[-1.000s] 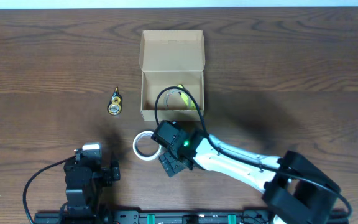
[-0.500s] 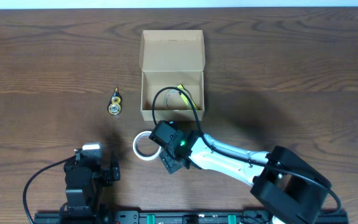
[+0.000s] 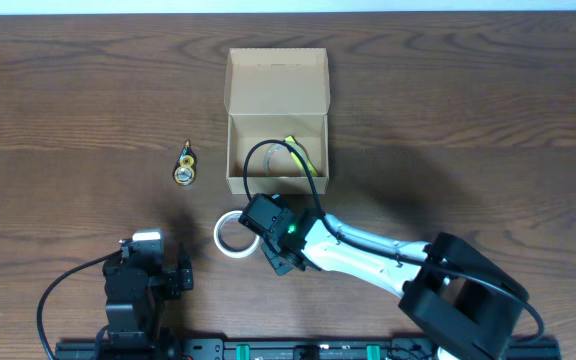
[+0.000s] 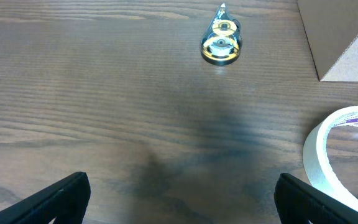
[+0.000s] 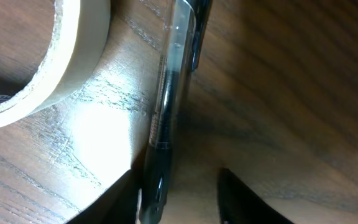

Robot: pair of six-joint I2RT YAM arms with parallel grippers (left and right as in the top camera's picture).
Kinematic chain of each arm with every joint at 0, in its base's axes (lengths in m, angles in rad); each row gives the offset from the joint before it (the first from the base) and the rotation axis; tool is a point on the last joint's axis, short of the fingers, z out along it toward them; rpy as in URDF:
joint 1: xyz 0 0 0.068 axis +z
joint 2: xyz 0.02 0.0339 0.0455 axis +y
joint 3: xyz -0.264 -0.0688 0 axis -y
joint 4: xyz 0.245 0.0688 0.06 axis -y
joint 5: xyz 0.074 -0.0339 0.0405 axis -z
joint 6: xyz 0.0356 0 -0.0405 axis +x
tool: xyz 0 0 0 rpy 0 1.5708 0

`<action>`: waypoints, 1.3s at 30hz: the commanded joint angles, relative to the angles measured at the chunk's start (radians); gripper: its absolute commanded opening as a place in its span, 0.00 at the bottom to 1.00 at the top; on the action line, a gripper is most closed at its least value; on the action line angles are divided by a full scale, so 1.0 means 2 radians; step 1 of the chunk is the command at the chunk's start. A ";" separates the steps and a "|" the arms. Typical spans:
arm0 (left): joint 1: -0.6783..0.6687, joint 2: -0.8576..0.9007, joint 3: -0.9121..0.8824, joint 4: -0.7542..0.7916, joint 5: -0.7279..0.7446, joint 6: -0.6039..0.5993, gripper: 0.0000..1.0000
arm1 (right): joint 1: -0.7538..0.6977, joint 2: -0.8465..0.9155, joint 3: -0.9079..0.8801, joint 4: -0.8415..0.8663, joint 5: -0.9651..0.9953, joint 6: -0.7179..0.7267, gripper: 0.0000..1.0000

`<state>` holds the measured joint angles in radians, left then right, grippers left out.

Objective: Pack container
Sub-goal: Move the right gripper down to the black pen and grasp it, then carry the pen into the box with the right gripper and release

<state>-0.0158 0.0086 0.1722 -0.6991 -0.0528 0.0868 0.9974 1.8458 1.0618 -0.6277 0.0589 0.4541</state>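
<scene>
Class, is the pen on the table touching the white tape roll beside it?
Apart. The right wrist view shows a strip of bare tabletop between the pen and the tape roll.

white right arm [image 3: 360,262], black joints, green light [image 3: 290,230]

A dark brown wood-grain surface [image 3: 488,110] is filling the overhead view. A pale strip [image 3: 288,5] is running along its far edge. Light is casting soft shadows on it.
</scene>
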 commanded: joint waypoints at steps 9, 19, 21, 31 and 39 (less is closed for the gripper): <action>0.002 -0.002 -0.006 -0.002 -0.003 0.007 0.95 | 0.002 0.027 -0.009 -0.014 -0.005 -0.003 0.03; 0.002 -0.002 -0.006 -0.002 -0.003 0.007 0.95 | 0.002 -0.004 0.018 -0.089 0.012 -0.003 0.01; 0.002 -0.002 -0.006 -0.002 -0.003 0.007 0.96 | 0.002 -0.021 0.027 -0.106 0.012 -0.003 0.01; 0.002 -0.002 -0.006 -0.002 -0.003 0.007 0.95 | 0.000 -0.139 0.137 -0.182 0.115 -0.049 0.03; 0.002 -0.002 -0.006 -0.002 -0.003 0.007 0.95 | -0.102 -0.087 0.181 -0.087 0.132 -0.159 0.11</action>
<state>-0.0158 0.0086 0.1722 -0.6987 -0.0528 0.0868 0.8505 1.6161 1.3945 -0.8146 0.3172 0.2214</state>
